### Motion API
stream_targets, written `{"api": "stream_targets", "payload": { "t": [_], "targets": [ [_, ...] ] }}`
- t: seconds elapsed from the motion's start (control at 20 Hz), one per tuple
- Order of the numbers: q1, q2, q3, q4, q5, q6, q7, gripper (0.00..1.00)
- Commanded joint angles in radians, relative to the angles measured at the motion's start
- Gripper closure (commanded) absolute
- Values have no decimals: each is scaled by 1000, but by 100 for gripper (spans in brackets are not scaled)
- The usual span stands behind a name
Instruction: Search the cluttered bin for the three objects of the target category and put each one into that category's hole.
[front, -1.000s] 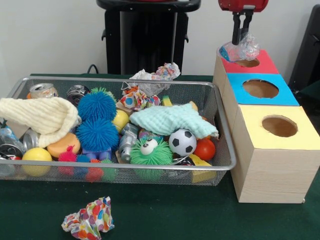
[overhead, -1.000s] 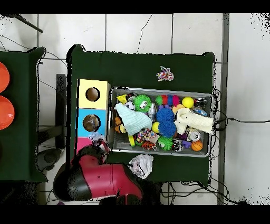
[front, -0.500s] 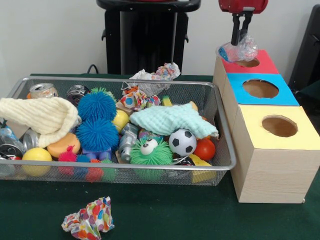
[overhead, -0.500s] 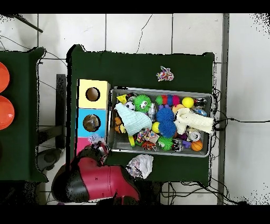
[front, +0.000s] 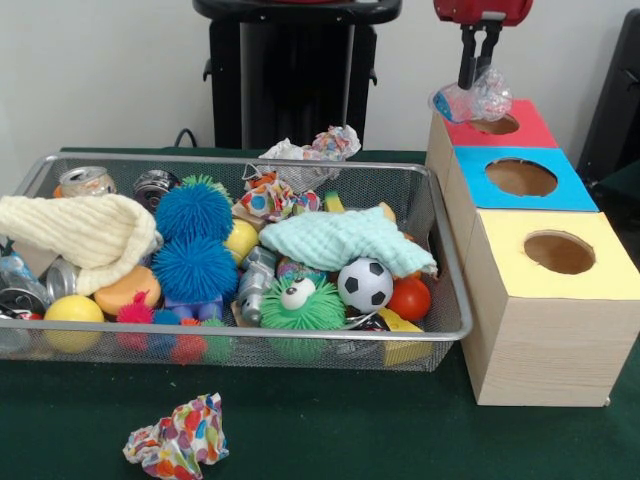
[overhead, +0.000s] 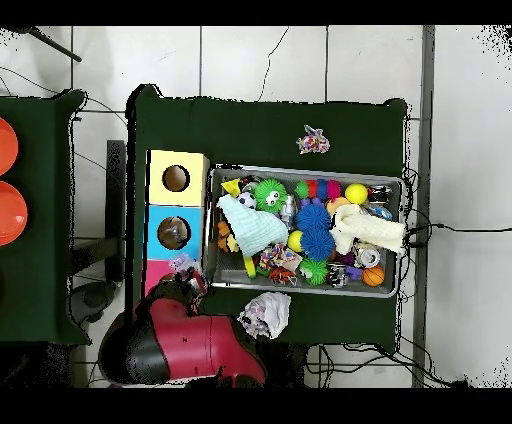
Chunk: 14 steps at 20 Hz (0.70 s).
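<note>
Gripper (front: 474, 72) hung above red hole (front: 495, 125), fingers pinched on crumpled plastic wrapper (front: 470, 100). Wrapper looked feather-light, crinkly, slippery, probably squashable. Bunched top seemed best hold. Wire bin (front: 445, 255) sat beside boxes.

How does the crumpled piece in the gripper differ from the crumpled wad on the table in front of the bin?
The clear crumpled plastic hangs pinched in the gripper above the red-topped box; the colourful paper wad lies loose on the green table. The plastic is see-through with pink and blue bits; the wad is opaque, with bright dots. Both are crumpled.
</note>
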Motion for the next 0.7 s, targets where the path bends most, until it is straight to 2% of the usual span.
{"api": "stream_targets", "payload": {
  "t": [0.05, 0.7],
  "targets": [
    [12, 59, -5, -62, 48, 77, 224, 100],
    [54, 77, -35, -70, 77, 69, 227, 100]
  ]
}}
